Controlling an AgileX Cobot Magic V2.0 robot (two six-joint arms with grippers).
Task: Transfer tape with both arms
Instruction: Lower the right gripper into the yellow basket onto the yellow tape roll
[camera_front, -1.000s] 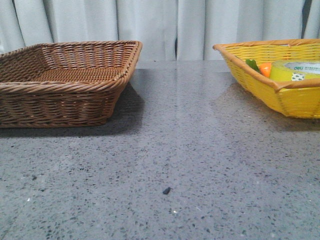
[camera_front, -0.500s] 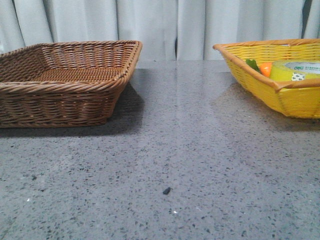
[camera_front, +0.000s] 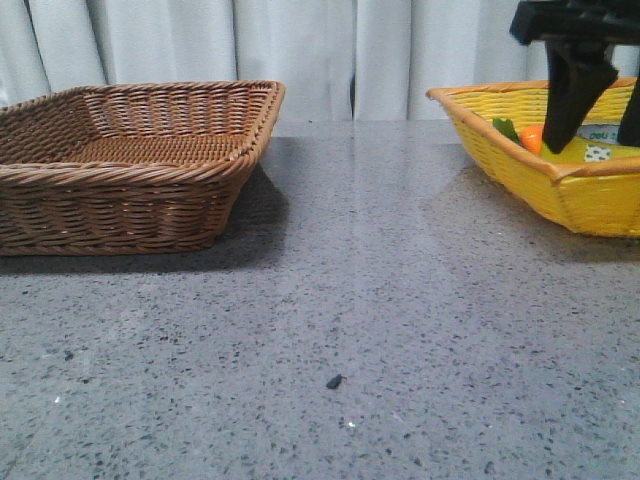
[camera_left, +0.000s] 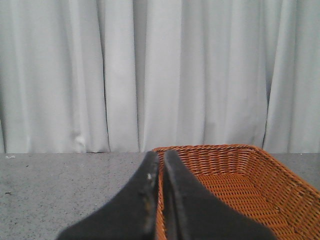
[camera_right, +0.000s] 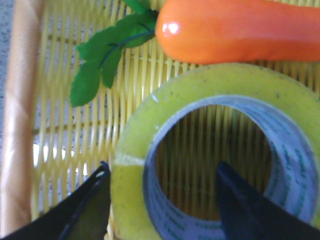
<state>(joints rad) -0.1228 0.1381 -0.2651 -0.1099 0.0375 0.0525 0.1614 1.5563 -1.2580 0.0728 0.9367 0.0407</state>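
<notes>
The yellow tape roll (camera_right: 200, 100) lies flat in the yellow basket (camera_right: 50, 130), its white core facing up. My right gripper (camera_right: 163, 167) is open and low over it: one fingertip sits just outside the roll's wall, the other inside the core, neither pressed against it. In the front view the right gripper (camera_front: 600, 125) reaches down into the yellow basket (camera_front: 520, 170) at the far right, partly hiding the tape (camera_front: 580, 152). My left gripper (camera_left: 160, 154) is shut and empty, held above the near rim of the brown basket (camera_left: 235, 185). It does not show in the front view.
An orange carrot (camera_right: 235, 30) with green leaves (camera_right: 107, 55) lies in the yellow basket beside the tape, also seen in the front view (camera_front: 531, 138). The brown wicker basket (camera_front: 130, 160) stands at the far left. A small dark speck (camera_front: 333, 381) lies on the grey table.
My right gripper has come into the front view from above and now reaches down into the yellow basket over the tape. Baskets, tape and carrot have not moved.
</notes>
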